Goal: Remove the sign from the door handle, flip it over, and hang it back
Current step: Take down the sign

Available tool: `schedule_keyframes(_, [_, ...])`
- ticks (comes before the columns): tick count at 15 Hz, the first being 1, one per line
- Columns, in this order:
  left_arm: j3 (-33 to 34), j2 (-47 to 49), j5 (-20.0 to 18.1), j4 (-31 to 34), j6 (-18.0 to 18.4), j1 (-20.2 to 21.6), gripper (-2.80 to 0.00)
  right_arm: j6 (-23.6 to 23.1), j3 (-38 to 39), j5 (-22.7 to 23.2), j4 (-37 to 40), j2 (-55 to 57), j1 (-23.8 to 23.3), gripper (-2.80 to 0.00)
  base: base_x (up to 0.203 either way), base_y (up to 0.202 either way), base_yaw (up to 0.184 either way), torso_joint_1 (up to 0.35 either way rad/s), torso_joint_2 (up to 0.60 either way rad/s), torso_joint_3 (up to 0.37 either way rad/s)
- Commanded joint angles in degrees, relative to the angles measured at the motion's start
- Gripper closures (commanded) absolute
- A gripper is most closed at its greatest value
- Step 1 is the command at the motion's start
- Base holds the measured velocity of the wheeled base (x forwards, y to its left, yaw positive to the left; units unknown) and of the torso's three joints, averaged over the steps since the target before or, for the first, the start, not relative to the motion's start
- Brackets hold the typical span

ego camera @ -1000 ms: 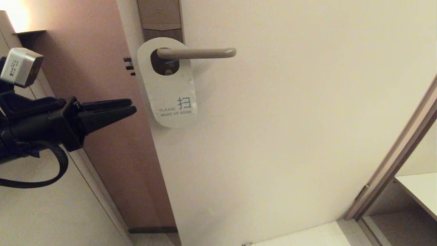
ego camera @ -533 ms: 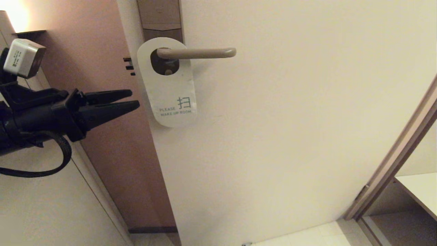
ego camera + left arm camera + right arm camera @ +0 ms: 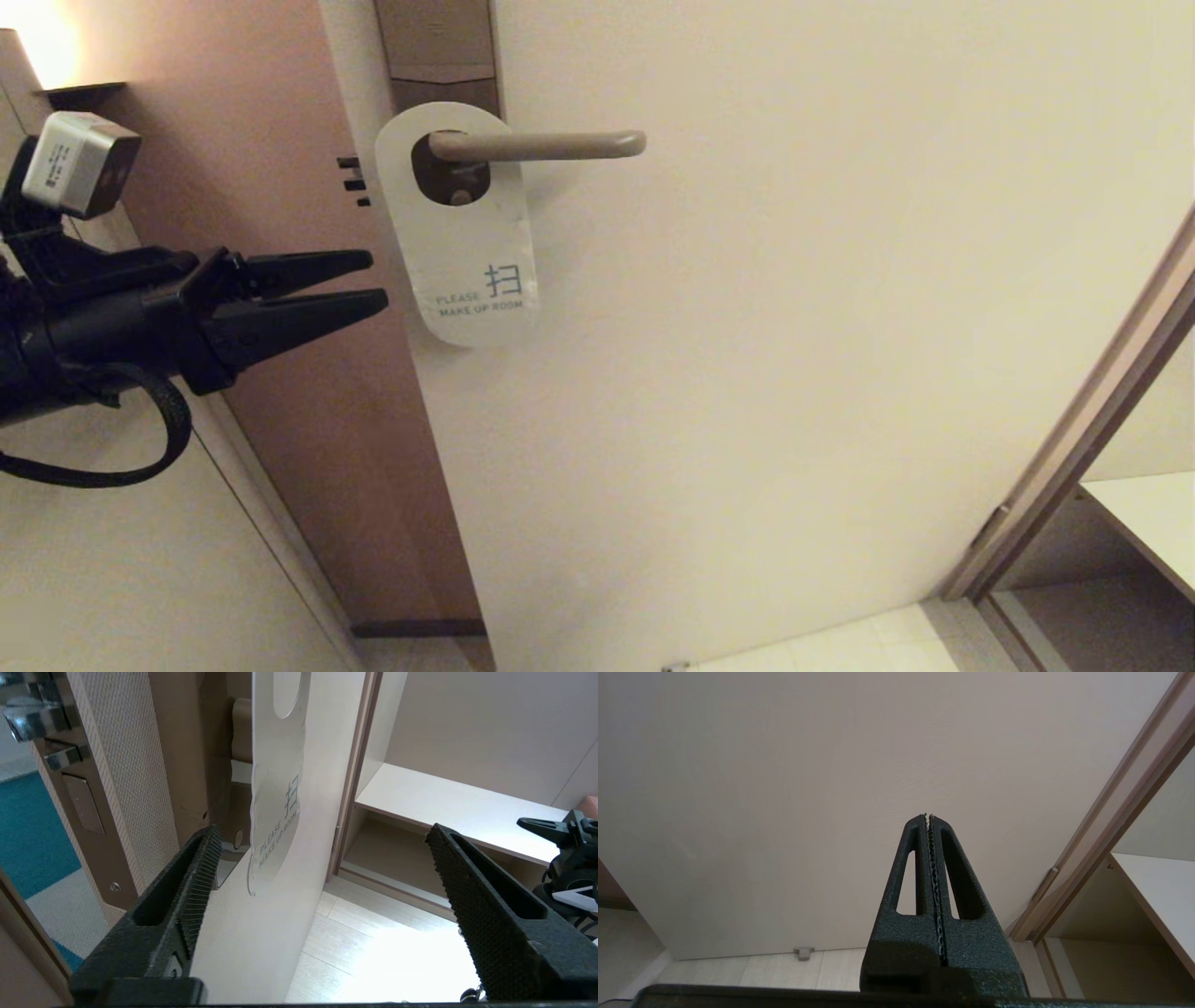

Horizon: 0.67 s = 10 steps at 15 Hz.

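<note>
Two grippers matter to you, but only one shows from the head camera. Your right gripper (image 3: 928, 817) appears in its own wrist view alone, low in front of the plain door (image 3: 794, 373), its fingers pressed together on nothing. From the left wrist you can also make out part of it, dark and cut off at the edge.

Much of the sign (image 3: 462, 233) is hard to read from the left wrist: you see it edge-on (image 3: 275, 802), its top cut off, the oval hole only partly in frame. From the head camera it hangs on the door handle (image 3: 541, 145), white side out, reading "PLEASE MAKE UP ROOM", tilted slightly, its upper edge overlapping the brown lock plate (image 3: 439, 56). The handle's base sits behind the hole, so you cannot tell how the card rests there.

Your left gripper (image 3: 378, 280) is level with the lower half of the sign, just beside its left edge and not touching it. Its fingers (image 3: 187, 882) are spread wide apart and hold nothing. Beyond the door edge, the small shiny metal latch bolts (image 3: 351, 180) show.
</note>
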State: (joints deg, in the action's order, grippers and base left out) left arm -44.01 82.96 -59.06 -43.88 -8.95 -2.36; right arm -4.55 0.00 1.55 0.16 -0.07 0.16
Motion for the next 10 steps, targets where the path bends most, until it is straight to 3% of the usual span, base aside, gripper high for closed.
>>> schedule_keyframes(1, [0.0,0.6,-0.3,-0.2,0.0,0.0,-2.80,0.0,0.0,0.0,0.0,0.1,0.0,0.00,0.000,0.000,0.000,0.000,0.00,0.000])
schedule_keyframes(10, [-2.5,3.9,-2.5,-0.3,0.0,-1.2,-2.80,-0.1,0.0,0.0,0.0,0.1,0.0,0.00,0.000,0.000,0.000,0.000,0.00,0.000])
